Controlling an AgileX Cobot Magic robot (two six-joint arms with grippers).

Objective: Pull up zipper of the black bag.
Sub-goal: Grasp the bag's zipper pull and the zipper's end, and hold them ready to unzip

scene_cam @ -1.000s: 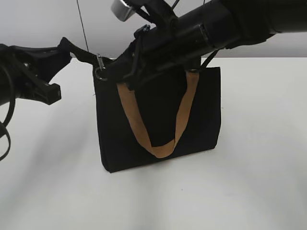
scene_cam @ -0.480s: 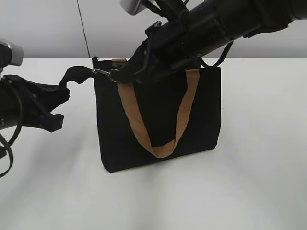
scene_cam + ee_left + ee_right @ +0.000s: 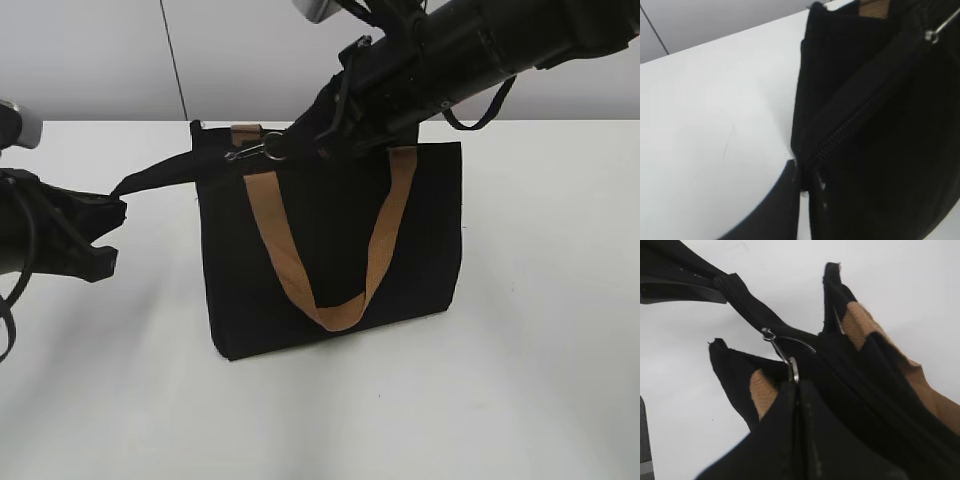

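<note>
The black bag (image 3: 330, 260) stands upright on the white table with a tan handle (image 3: 290, 265) hanging down its front. My right gripper (image 3: 300, 140) is shut on the zipper's ring (image 3: 272, 151) above the bag's top left part; in the right wrist view the silver slider (image 3: 768, 335) and ring (image 3: 793, 369) run into the closed jaws (image 3: 796, 386). My left gripper (image 3: 112, 205) is shut on the black zipper tail (image 3: 160, 175) and holds it stretched out to the left of the bag. In the left wrist view the zipper track (image 3: 850, 130) runs from the jaws (image 3: 805, 175) toward the slider (image 3: 931, 34).
The white table (image 3: 520, 330) surrounds the bag. A grey wall is behind, with a thin dark cable (image 3: 172, 60) hanging down at the left.
My right gripper has moved right along the bag's top with the zipper ring. My left gripper has moved left and down, and the zipper tail is drawn out longer.
</note>
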